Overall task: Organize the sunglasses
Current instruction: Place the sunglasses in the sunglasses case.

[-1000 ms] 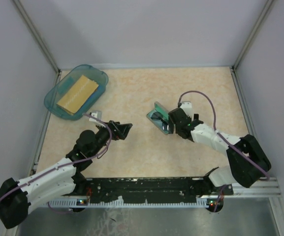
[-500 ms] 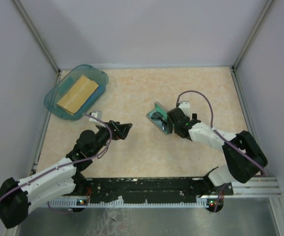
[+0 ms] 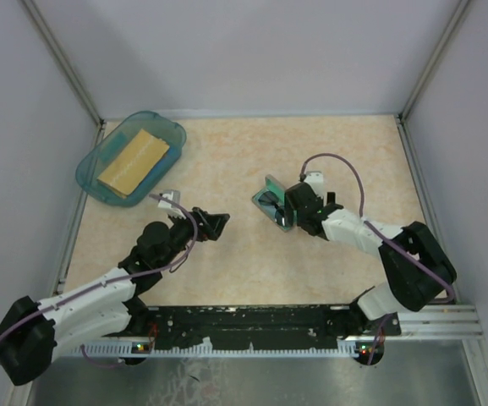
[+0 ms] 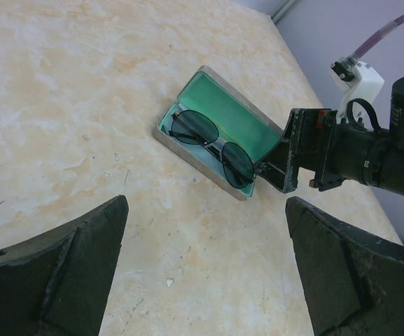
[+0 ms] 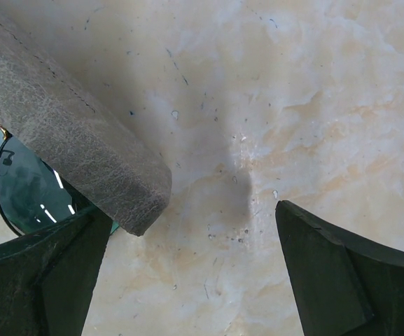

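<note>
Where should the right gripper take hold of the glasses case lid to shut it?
Probably pinch the lid at its free long rim, coming from behind the glasses case. It stands tilted open, grey back toward the right gripper, green lining facing the sunglasses, so one finger per face fits there and clears the lenses.

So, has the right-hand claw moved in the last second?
Yes, slightly: in the top view the right gripper has edged left, toward the open glasses case, which stayed put.
</note>
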